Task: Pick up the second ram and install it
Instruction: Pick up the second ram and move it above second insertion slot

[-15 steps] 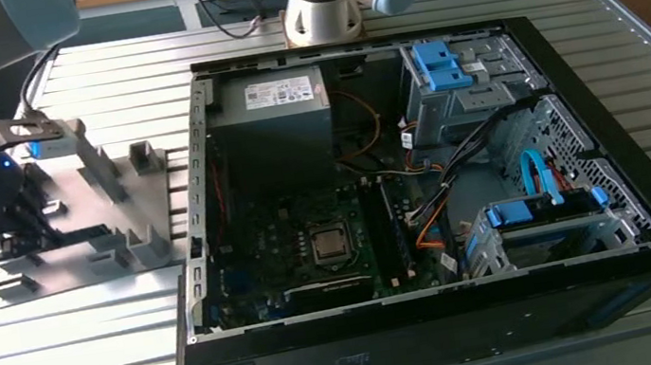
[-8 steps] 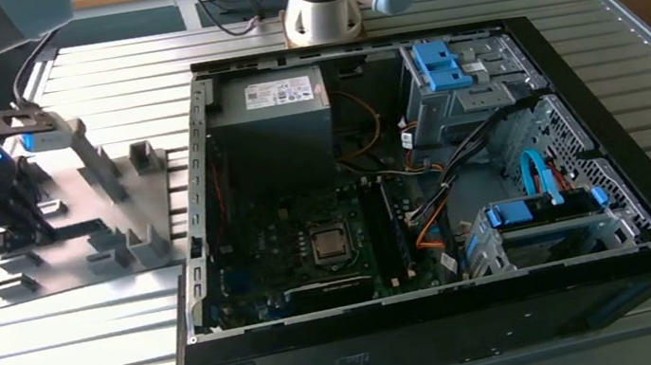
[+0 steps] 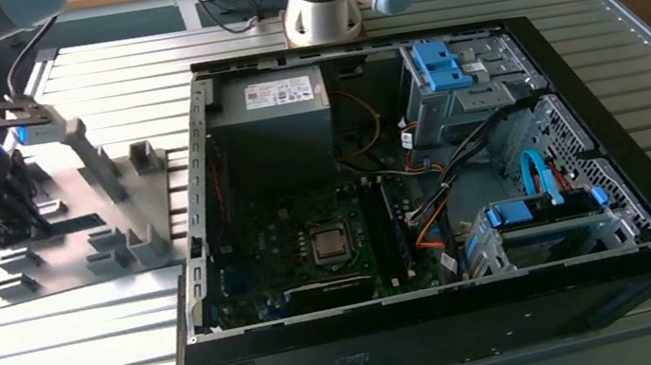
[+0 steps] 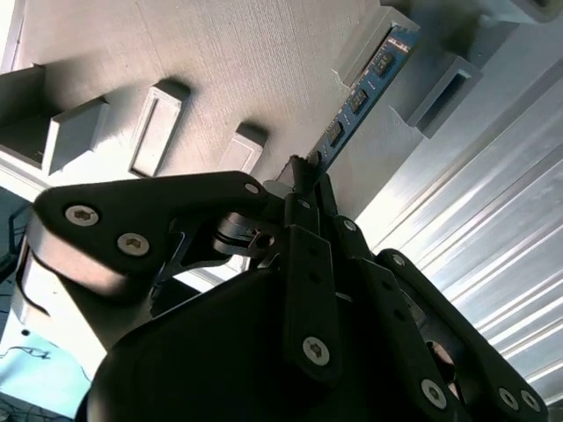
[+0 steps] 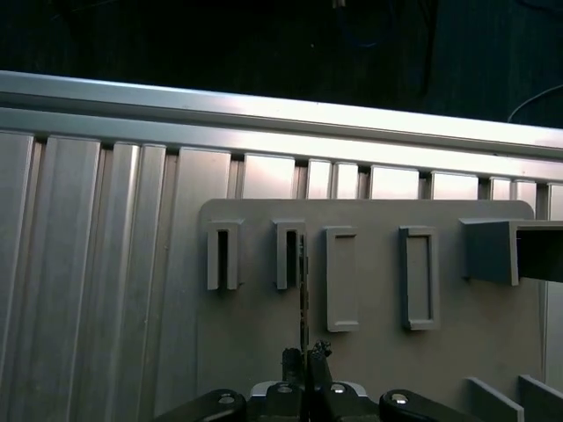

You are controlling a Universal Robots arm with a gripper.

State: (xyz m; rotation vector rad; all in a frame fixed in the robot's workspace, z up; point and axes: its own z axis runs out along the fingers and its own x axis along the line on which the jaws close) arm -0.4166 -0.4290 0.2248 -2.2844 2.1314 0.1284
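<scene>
The second ram (image 4: 359,98) is a blue board with black chips, held on edge just above the grey slotted tray (image 4: 220,61). My gripper (image 4: 304,172) is shut on its near end, with one finger on each side. In the first wrist view the ram (image 5: 303,286) appears edge-on as a thin line running up from the gripper (image 5: 304,356). The exterior view has the gripper (image 3: 3,228) low over the tray (image 3: 109,189) on that view's left, with the ram (image 3: 75,220) as a dark strip beside it.
An open computer case (image 3: 429,187) lies on the ribbed metal table (image 3: 610,28), to the exterior view's right of the tray. Its motherboard (image 3: 308,242), cables and blue drive brackets (image 3: 443,65) are exposed. The arm's base (image 3: 321,11) stands behind the case.
</scene>
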